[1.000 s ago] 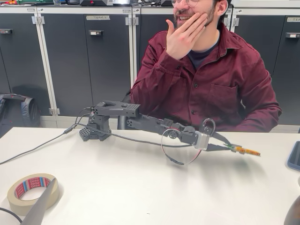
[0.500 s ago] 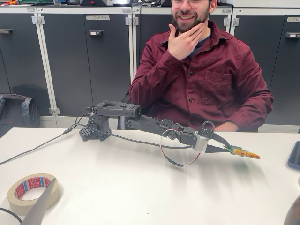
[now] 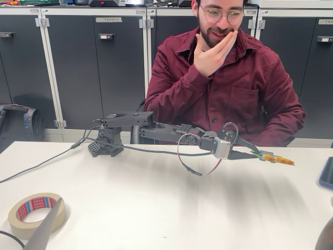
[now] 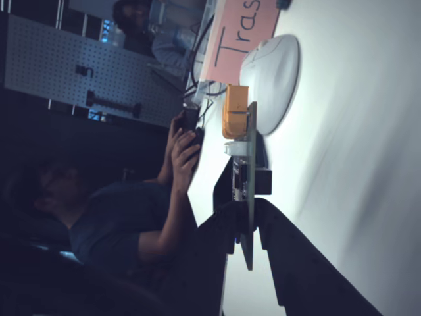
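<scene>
**Holding the board in transit**

1. State of the end effector. The gripper (image 3: 255,154) is clamped on a small circuit board (image 3: 276,159). In the wrist view the two fingers pinch the board's near end edge-on (image 4: 250,164), and most of its length projects forward unsupported.

2. Position. The arm is stretched almost flat. The board hangs above the table (image 3: 156,208), close to the far edge and toward its right end, without touching the surface.

3. Grip care. The pinch covers only a short tail of the board, so any jolt would probably pivot it between the pads. Maintain closing force and avoid abrupt wrist rotation.

4. Load bias. The orange connector (image 4: 235,112) sits at the free end. This likely makes the board tip-heavy – move slowly at full reach.

5. Clearances.
   - The cable loop (image 3: 190,169) sags below the forearm; do not let it drag on the table.
   - A white rounded object (image 4: 270,72) and a pink sheet (image 4: 240,33) lie ahead of the board. Approach them with height in hand.
   - A person (image 3: 229,88) sits behind the far edge – stay on the table side.

6. The tape roll (image 3: 36,213) at the near left corner is well apart.
</scene>
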Robot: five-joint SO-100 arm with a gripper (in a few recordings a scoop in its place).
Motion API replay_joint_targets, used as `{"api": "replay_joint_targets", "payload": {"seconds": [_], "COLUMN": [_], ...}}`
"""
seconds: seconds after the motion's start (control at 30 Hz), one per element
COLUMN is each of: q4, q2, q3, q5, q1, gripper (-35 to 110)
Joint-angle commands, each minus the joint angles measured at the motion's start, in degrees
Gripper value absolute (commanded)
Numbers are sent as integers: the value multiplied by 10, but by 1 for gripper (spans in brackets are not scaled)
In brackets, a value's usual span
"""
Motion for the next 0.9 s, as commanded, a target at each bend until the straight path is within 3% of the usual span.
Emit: {"api": "replay_joint_targets", "payload": {"seconds": [0.0, 0.87], "q4": [-4, -1], "q2": [64, 59], "q3": [-31, -36], "q5": [-9, -4], "q1": [-4, -4], "gripper": [-5, -5]}}
